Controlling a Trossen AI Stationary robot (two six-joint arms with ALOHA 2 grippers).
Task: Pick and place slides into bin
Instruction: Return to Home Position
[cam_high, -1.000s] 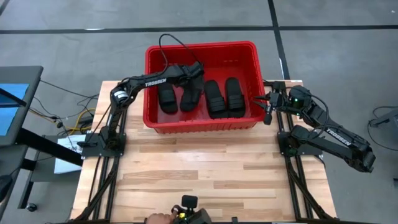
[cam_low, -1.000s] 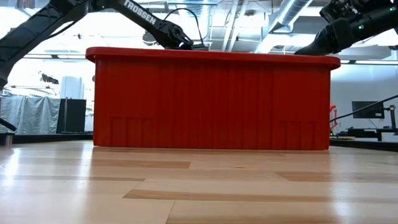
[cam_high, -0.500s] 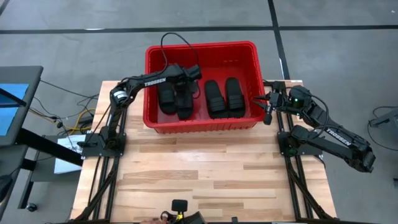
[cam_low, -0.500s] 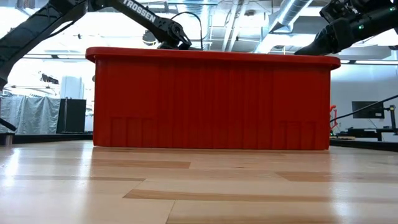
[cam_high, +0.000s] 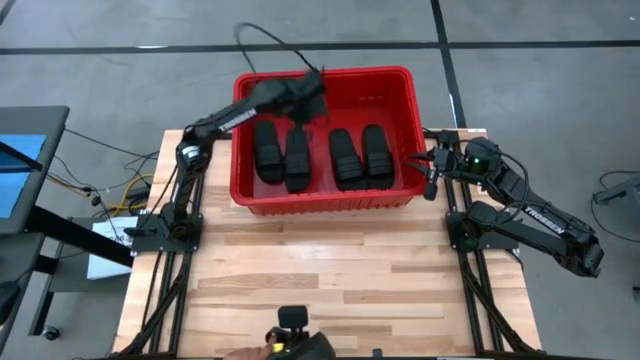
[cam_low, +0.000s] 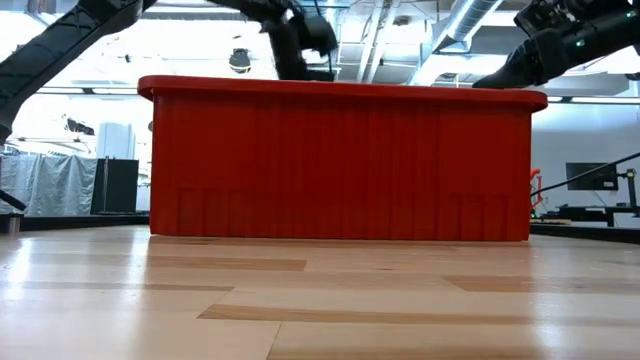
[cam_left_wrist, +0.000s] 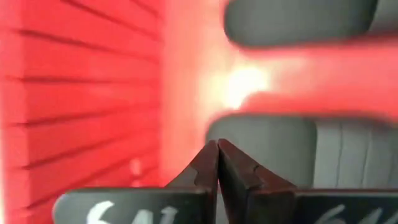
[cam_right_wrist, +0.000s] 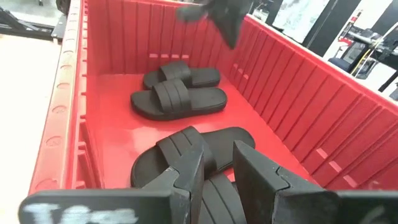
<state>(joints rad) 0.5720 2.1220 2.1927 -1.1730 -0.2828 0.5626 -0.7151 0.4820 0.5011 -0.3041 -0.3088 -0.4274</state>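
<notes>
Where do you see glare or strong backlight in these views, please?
Left wrist view: a white glare patch on the floor of the red plastic bin, between black ribbed slides. Low view: bright room light behind darkens the left gripper above the rim. High view: even light, glints on the bin floor.

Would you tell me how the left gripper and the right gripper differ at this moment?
The left gripper has its fingers pressed shut, while the right gripper has its fingers apart. The left gripper hangs over the inside of the bin, near its far wall; the right gripper sits at the bin's right rim, just outside it. Both hold nothing, and the four slides lie in the bin.
</notes>
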